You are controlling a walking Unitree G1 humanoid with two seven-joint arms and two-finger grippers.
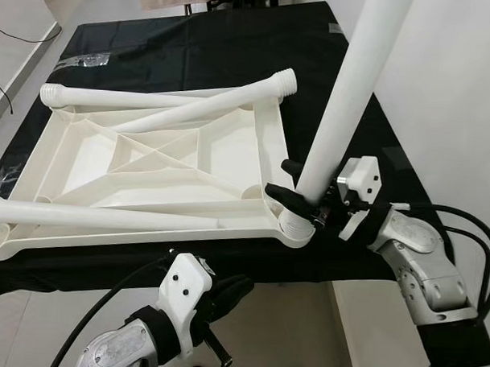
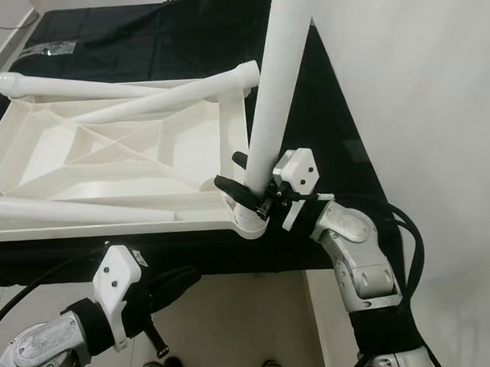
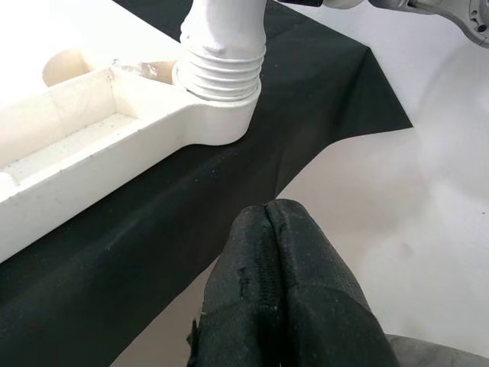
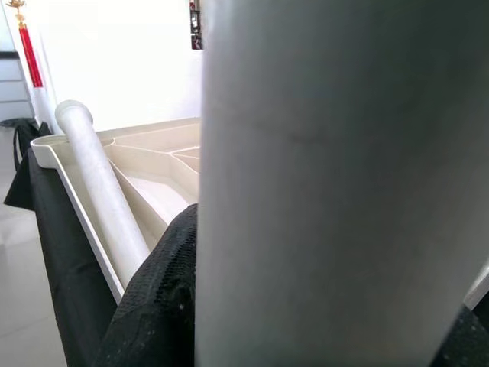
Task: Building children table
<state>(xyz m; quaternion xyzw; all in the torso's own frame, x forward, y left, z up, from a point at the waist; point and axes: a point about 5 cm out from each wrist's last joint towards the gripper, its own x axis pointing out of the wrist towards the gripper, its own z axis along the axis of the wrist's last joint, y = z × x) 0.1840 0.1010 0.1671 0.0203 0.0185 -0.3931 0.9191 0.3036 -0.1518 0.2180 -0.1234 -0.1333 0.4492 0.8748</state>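
Note:
The white plastic tabletop (image 1: 149, 160) lies upside down on a black cloth, its ribbed underside up. A white leg (image 1: 344, 98) stands upright in the near right corner socket (image 1: 296, 227), its threaded end (image 3: 221, 61) seated in the socket. My right gripper (image 1: 287, 183) is shut on this upright leg just above the socket. Three other white legs lie on the tabletop: one along the far edge (image 1: 127, 97), one slanted (image 1: 216, 102), one along the near edge (image 1: 99, 217). My left gripper (image 1: 229, 294) hangs shut just off the table's near edge, holding nothing.
The black-covered table (image 1: 201, 45) reaches to the far wall; its near edge (image 1: 226, 267) is just beyond my left gripper. Floor shows below and a white wall to the right. A black cable (image 1: 461, 223) loops from my right arm. A clear plastic bag (image 1: 84, 61) lies at the far left.

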